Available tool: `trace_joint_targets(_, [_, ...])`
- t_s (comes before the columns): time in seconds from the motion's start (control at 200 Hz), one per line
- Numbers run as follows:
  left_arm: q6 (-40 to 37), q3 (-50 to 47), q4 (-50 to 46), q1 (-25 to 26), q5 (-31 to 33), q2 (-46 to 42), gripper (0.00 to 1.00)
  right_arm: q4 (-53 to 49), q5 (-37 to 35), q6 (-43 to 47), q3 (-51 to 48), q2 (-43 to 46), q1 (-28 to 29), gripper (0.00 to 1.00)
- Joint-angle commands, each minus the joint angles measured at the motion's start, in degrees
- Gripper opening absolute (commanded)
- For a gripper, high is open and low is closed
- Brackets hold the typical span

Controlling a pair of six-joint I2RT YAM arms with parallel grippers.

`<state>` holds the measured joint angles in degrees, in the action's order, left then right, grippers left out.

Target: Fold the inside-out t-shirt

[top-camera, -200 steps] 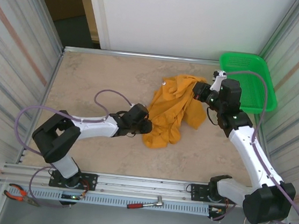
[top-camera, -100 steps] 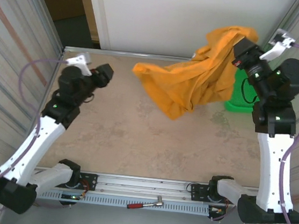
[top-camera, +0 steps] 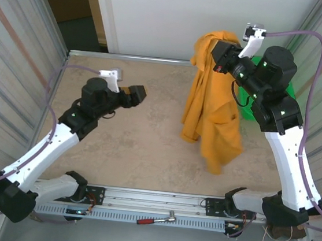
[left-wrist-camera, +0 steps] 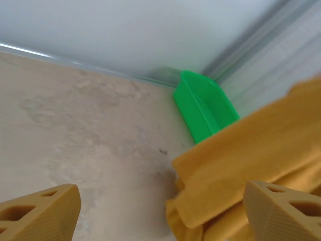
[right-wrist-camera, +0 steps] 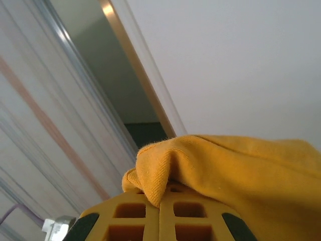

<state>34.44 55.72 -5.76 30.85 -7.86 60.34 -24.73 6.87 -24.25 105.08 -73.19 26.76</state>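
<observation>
The inside-out t-shirt (top-camera: 211, 112) is plain mustard-orange and hangs in a long bunch over the right half of the table, its lower end near the surface. My right gripper (top-camera: 222, 49) is raised high at the back right, shut on the shirt's top edge. In the right wrist view a fold of t-shirt (right-wrist-camera: 225, 160) is pinched in the right gripper (right-wrist-camera: 160, 206), whose jaws are closed. My left gripper (top-camera: 139, 93) stands open to the left of the shirt, apart from it. The left wrist view has the t-shirt (left-wrist-camera: 251, 160) ahead of the empty left gripper (left-wrist-camera: 160, 213).
A green basket (top-camera: 246, 107) stands at the back right, partly behind the shirt and right arm, and appears as the green basket (left-wrist-camera: 203, 108) in the left wrist view. Metal walls close in the table on both sides. A red-handled wrench (top-camera: 157, 219) lies on the front rail.
The left gripper let go of the shirt, opened and pulled away to the left. The right arm lifted the shirt off the table; it now hangs, still swinging.
</observation>
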Motion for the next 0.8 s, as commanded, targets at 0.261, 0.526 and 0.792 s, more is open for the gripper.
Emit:
trace_joint_targets(0.261, [-1.80,-9.98,5.60,16.52,17.04,4.15,0.86,3.31,-2.24,1.40,0.83,2.17,1.98,0.00])
trace_joint_targets(0.526, [-0.48,-12.21,6.76,15.55,28.07,4.69,0.86,4.25,0.34,-1.30,0.83,2.52,1.98,0.00])
trace_joint_targets(0.792, [1.47,-14.46,13.22,14.51,23.96,5.69,0.86,4.32,0.68,-1.43,0.57,2.48,1.98,0.00])
